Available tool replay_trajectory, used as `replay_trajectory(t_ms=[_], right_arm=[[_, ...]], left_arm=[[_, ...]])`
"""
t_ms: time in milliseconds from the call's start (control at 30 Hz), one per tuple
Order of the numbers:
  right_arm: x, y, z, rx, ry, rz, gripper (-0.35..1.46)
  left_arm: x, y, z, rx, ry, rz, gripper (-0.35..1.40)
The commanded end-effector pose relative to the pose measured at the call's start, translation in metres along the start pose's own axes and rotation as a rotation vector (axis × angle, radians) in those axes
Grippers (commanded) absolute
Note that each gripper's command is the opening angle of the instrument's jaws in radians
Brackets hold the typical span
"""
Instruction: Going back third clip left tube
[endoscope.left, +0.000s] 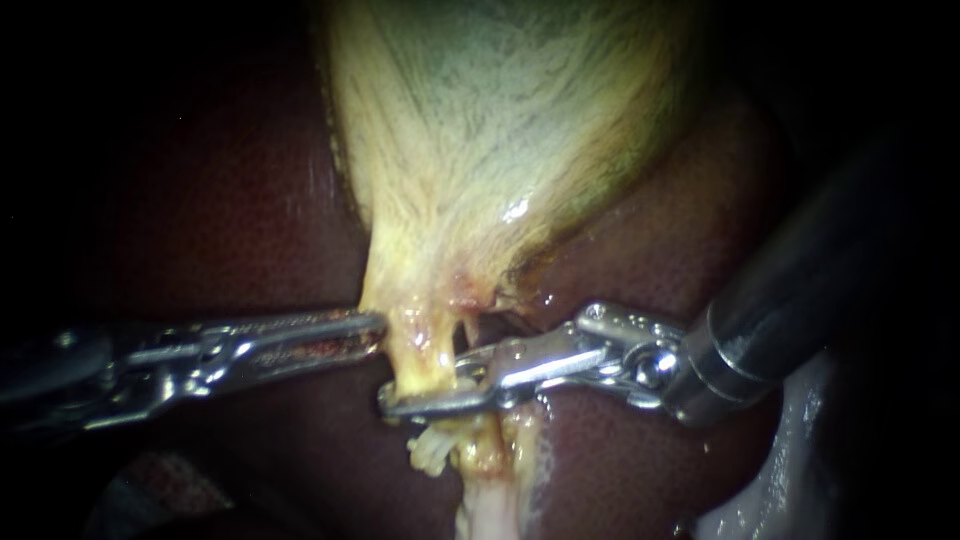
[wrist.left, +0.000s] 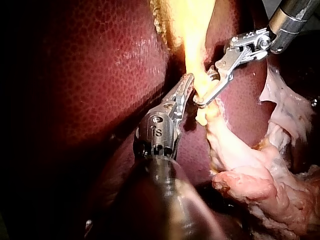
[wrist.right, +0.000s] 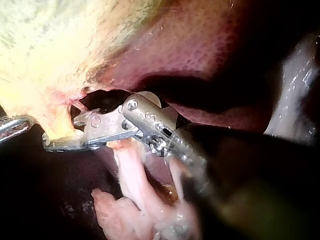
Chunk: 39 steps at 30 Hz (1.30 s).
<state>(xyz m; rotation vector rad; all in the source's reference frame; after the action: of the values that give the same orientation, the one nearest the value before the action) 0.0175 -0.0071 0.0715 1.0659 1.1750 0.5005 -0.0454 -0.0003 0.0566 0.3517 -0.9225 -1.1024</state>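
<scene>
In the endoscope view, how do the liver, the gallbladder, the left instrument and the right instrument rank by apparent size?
1. liver
2. gallbladder
3. left instrument and right instrument: unranked; the right shaft seems nearer the camera.

Left instrument shaft just melts into the dark at the edge, and the gallbladder is cropped up top. Whatever tube the right instrument reaches around is buried in yellow tissue, can't tell which.
</scene>
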Motion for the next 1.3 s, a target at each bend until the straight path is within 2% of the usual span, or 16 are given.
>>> replay_trajectory(t_ms=[33,200,233,300,367,467,567,700,833,967,1133,1300], right_arm=[[-0.0001,0.0000,0.0001,-0.001,0.000,0.001,-0.35],[-0.0001,-0.0001,0.0003,0.000,0.000,0.000,-0.35],[-0.0001,-0.0001,0.0004,-0.001,0.000,0.000,-0.27],[0.0000,-0.0002,0.0008,-0.002,0.000,-0.006,0.02],[0.0001,-0.0002,0.0012,-0.002,-0.005,-0.059,0.25],[0.0002,0.0001,0.0014,-0.005,-0.008,-0.112,0.41],[0.0002,0.0009,0.0013,-0.028,-0.001,-0.148,0.49],[0.0001,0.0028,0.0005,-0.049,0.002,-0.214,0.53],[-0.0001,0.0035,-0.0004,-0.069,0.008,-0.232,0.56],[-0.0003,0.0029,-0.0011,-0.065,0.007,-0.232,0.55],[-0.0010,0.0010,-0.0023,-0.059,0.004,-0.239,0.54],[-0.0015,-0.0008,-0.0049,-0.087,0.011,-0.291,0.56]], left_arm=[[0.0000,0.0000,0.0000,0.000,0.000,0.000,-0.35],[-0.0001,0.0000,-0.0001,0.000,0.000,0.000,-0.35],[-0.0001,0.0000,-0.0001,0.000,0.000,0.000,-0.35],[-0.0001,0.0000,-0.0001,0.000,0.000,0.000,-0.35],[-0.0001,0.0000,-0.0001,0.000,0.000,0.000,-0.35],[-0.0001,-0.0001,-0.0001,0.000,0.000,-0.001,-0.35],[-0.0001,-0.0002,-0.0002,-0.001,0.000,-0.001,-0.35],[-0.0001,-0.0007,-0.0005,-0.002,0.000,-0.001,-0.35],[-0.0001,-0.0010,-0.0006,-0.002,-0.001,-0.001,-0.35],[-0.0001,-0.0007,-0.0006,-0.001,0.000,-0.001,-0.35],[0.0000,-0.0003,-0.0005,0.000,0.000,0.000,-0.35],[0.0000,-0.0001,-0.0004,0.001,0.000,0.000,-0.35]])
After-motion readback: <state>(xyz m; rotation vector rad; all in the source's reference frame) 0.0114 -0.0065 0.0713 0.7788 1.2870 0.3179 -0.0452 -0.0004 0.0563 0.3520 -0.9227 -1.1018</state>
